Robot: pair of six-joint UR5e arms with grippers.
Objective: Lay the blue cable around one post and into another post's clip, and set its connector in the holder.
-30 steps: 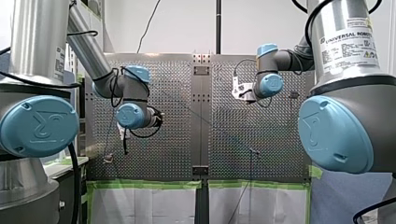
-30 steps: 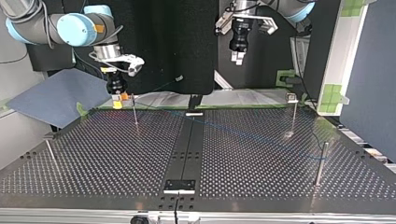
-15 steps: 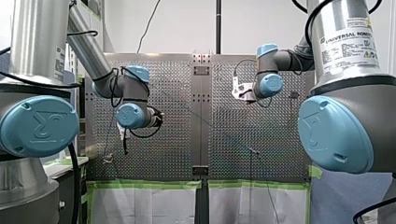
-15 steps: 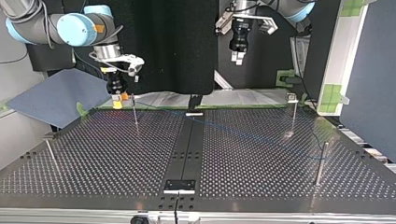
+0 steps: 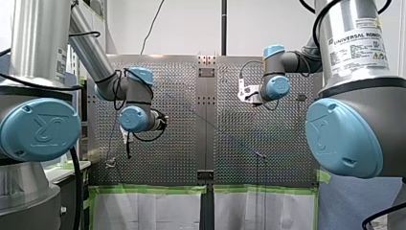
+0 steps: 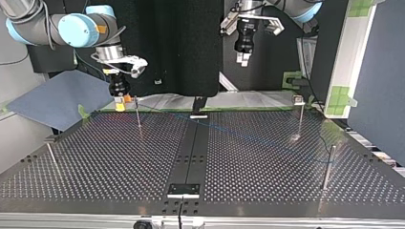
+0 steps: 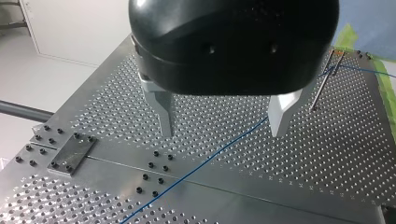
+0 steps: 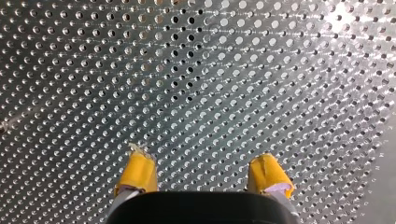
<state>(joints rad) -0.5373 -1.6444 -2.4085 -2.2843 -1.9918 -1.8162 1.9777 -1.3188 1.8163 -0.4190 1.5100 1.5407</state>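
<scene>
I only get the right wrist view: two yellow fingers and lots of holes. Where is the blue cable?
Observer: The blue cable runs over the table below my left gripper, which is open and holds nothing.
Operator: Is it at a post?
Observer: In the left wrist view it meets a thin post ahead of that gripper; clipped or not, I cannot tell.
Operator: Where is my yellow gripper?
Observer: In the top view my right gripper hangs beside a tall post, perhaps that same one, near the table's far edge.

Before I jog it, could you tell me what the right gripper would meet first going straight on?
Likely the perforated table: the right wrist view shows nothing else ahead of the open right gripper.
</scene>
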